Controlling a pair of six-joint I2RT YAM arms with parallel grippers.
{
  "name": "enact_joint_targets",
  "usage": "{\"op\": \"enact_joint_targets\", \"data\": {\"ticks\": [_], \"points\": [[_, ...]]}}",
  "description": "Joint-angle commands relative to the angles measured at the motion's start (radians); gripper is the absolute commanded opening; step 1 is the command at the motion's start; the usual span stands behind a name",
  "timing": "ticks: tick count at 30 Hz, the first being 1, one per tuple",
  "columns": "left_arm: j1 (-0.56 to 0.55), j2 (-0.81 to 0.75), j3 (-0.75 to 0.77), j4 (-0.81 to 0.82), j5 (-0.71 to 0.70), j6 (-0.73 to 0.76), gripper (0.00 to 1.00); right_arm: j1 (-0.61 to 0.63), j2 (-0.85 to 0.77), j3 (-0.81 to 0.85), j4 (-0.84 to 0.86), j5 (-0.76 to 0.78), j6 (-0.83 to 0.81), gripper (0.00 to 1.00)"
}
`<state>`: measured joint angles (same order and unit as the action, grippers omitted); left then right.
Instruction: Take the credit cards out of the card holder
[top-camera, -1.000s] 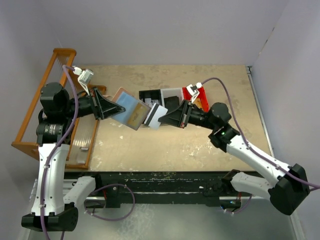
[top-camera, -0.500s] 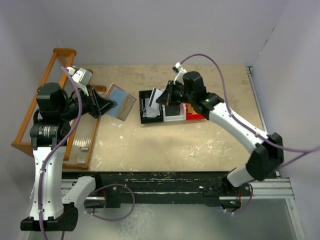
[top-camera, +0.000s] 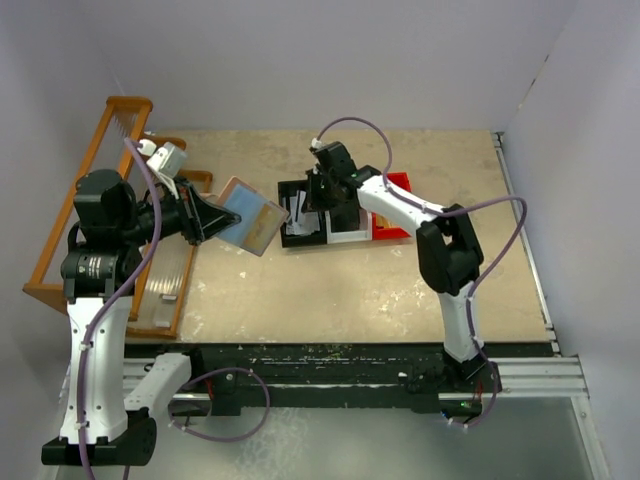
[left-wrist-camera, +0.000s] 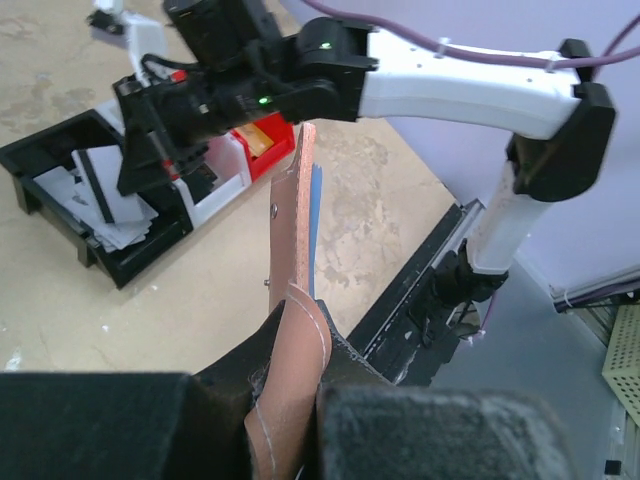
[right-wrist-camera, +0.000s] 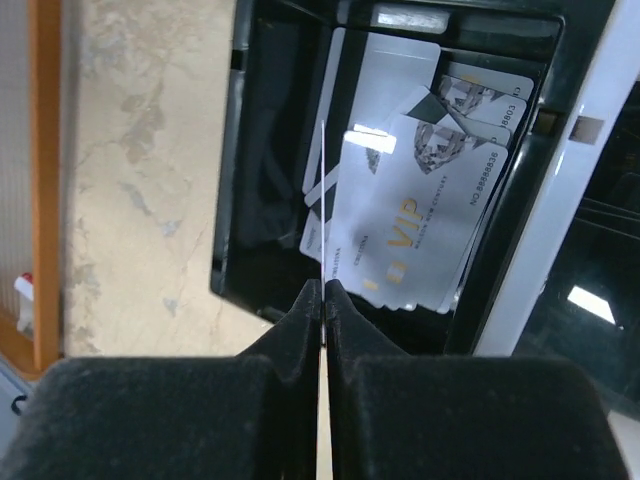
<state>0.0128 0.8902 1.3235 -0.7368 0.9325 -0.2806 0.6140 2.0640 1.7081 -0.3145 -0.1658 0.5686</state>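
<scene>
A small salmon-pink, leather-like card holder with a pale blue lining is clamped at one end in the jaws of the left gripper. It is held up off the beige table, just left of a black plastic bin. The left wrist camera shows the card holder edge-on, rising out of the closed fingers.

The right gripper hangs directly over the black plastic bin. Its jaws are pinched tight on one thin, pale credit card, seen edge-on and pointing down into the bin. The card has not been let go.

By the look of it, this card is already out of the card holder and only needs dropping. A tan-orange patch on the blue lining may be a second card left to pull, though that is not certain.

Inside the bin lie several loose pale cards. The top one reads "VIP" in gold, beside a line starting "NO." whose digits are too small to trust.
</scene>
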Motion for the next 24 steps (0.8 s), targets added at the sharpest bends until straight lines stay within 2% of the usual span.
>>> {"op": "enact_joint_targets", "data": {"ticks": [1,6,7,10,14,19,24], "points": [[0.004,-0.015,0.007,0.085,0.099,-0.069,0.03,-0.001,0.047,0.081,-0.047,0.019,-0.025,0.0],[0.004,-0.016,0.007,0.116,0.141,-0.119,0.03,0.0,0.117,0.142,-0.084,0.025,-0.035,0.0],[0.004,-0.017,0.005,0.127,0.155,-0.134,0.03,0.0,0.125,0.16,-0.102,0.021,-0.048,0.03],[0.004,-0.019,-0.002,0.168,0.203,-0.184,0.03,0.001,0.094,0.158,-0.116,0.027,-0.049,0.24],[0.004,-0.019,-0.012,0.25,0.255,-0.269,0.03,0.002,-0.067,0.107,-0.072,0.01,-0.037,0.48],[0.004,-0.003,-0.017,0.312,0.308,-0.352,0.03,0.001,-0.317,0.018,-0.025,-0.113,-0.043,0.68],[0.005,0.01,-0.079,0.448,0.39,-0.506,0.03,0.0,-0.585,-0.139,0.154,-0.343,-0.025,0.86]]}}
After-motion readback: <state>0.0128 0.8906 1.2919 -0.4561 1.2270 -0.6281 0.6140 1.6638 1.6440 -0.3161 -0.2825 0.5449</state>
